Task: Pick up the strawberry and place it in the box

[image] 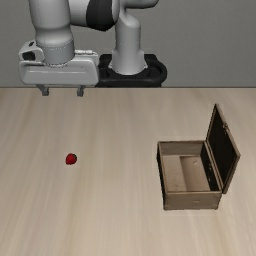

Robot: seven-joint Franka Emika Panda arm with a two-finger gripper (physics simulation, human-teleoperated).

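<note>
A small red strawberry [71, 159] lies on the wooden table toward the exterior view's left. An open wooden box [190, 176] with its lid [224, 146] raised sits toward the exterior view's right, and its inside looks bare. My gripper [62, 91] hangs high above the table, up and slightly left of the strawberry in the picture. Its two dark fingers [43, 91] point down and stand wide apart with nothing between them.
The light wooden table [120, 215] spreads across the whole view. The robot's dark base [130, 70] stands at the far edge. A grey wall runs behind it.
</note>
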